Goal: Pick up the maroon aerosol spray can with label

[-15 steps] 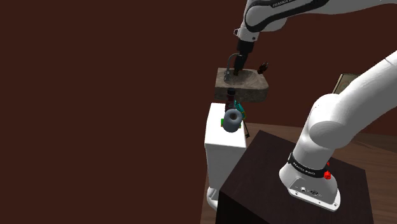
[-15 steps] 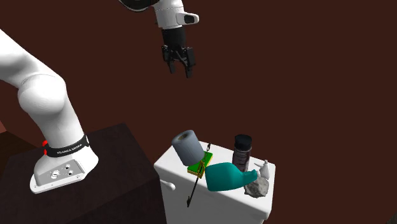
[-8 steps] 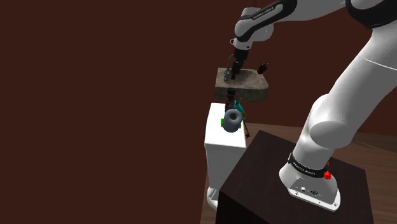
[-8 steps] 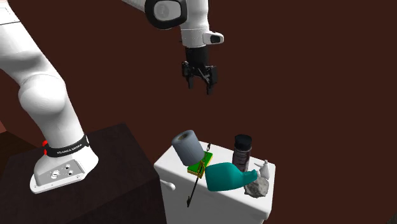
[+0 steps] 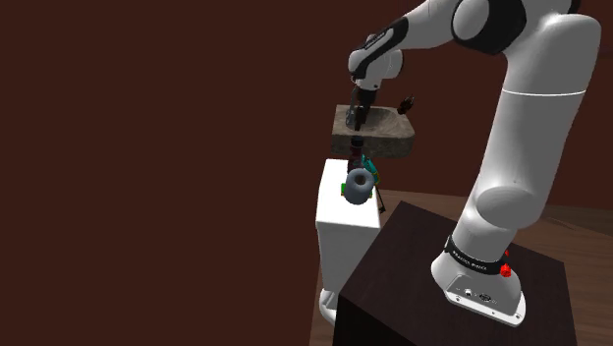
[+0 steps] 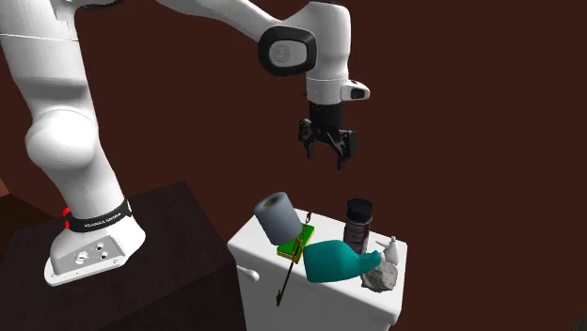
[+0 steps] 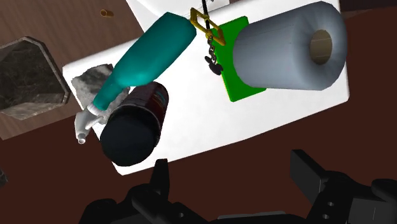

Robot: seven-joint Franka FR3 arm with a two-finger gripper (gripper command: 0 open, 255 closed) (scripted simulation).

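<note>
Step in hand: approach. The gripper (image 6: pixel 325 156) hangs in open air, fingers spread, nothing between them. No grasp is made yet.

Items on top of the white tank (image 6: pixel 325 303) beneath the gripper, read left to right across the second exterior view:
- a grey paper roll (image 6: pixel 275 216), on end and leaning, below the gripper and well off to one side;
- a flat green pad (image 6: pixel 290 250), touching the roll;
- a teal bottle (image 6: pixel 334 261), lying down, almost directly under the gripper;
- the maroon spray can (image 6: pixel 358 224), upright and black-capped, below the gripper and slightly past it;
- a small white bottle (image 6: pixel 390 250) and a crumpled grey lump (image 6: pixel 381 278), farthest from the gripper.

In the wrist view the can (image 7: pixel 137 124) lies ahead of the gripper, nearer one finger than the other. The teal bottle's neck is at its side; contact cannot be confirmed.

Judgement: the next move calls for a sideways shift to centre over the can, then descent. The teal bottle leaves little finger room on that side.

Containers: the can is capped, so its contents are unseen, as are the teal bottle's. What the stone basin (image 5: pixel 378 133) behind the gripper holds cannot be told.
</note>
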